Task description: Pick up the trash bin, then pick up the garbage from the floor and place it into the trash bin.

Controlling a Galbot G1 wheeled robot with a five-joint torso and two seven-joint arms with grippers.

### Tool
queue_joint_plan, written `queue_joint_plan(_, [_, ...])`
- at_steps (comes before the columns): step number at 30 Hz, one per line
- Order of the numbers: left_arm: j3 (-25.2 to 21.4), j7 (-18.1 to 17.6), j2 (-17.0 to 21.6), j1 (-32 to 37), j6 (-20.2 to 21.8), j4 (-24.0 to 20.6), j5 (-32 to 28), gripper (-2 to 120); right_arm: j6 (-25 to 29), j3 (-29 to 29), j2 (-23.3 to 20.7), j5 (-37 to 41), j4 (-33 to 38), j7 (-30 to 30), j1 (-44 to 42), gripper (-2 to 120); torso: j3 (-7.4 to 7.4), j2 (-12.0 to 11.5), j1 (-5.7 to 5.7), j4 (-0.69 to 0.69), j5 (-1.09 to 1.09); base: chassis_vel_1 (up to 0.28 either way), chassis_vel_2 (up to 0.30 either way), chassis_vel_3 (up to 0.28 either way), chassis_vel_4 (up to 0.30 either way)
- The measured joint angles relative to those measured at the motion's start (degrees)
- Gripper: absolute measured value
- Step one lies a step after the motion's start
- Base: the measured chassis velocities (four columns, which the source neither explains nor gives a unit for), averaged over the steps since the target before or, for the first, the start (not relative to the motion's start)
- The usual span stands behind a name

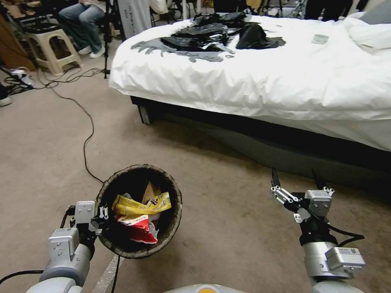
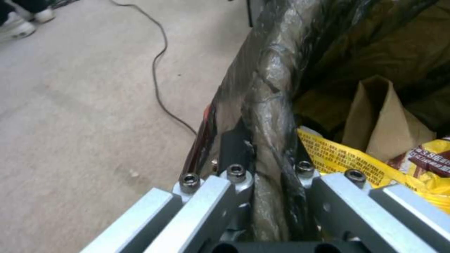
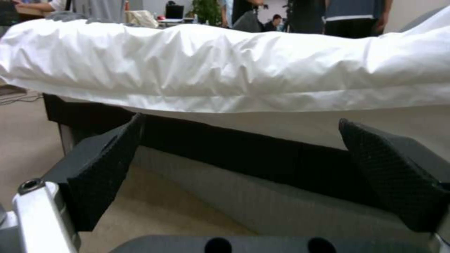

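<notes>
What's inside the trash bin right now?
The trash bin, held at its rim by the left gripper, holds a yellow wrapper, a red-and-white packet and brown paper. Anything beneath them is covered.

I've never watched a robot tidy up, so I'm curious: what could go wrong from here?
1. The left tool holds the trash bin only by pinching its liner-wrapped rim; the plastic might slip or tear, dropping the bin.
2. The bin looks tilted, so the yellow wrapper and red packet could spill.
3. A cable crosses the floor nearby and might snag the base.
</notes>
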Motion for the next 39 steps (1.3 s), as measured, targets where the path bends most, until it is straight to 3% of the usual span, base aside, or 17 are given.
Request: queue_joint_plan(39, [-0.2, -0.1, -0.1, 0.3, 0.0, 0.0, -0.7, 1, -0.1, -1.5, -0.9, -0.4, -0.5, 1.1, 0.2, 100, 0.00, 0.0, 0.00, 0.00, 0.00, 0.054, 0.055, 0.058, 0.054])
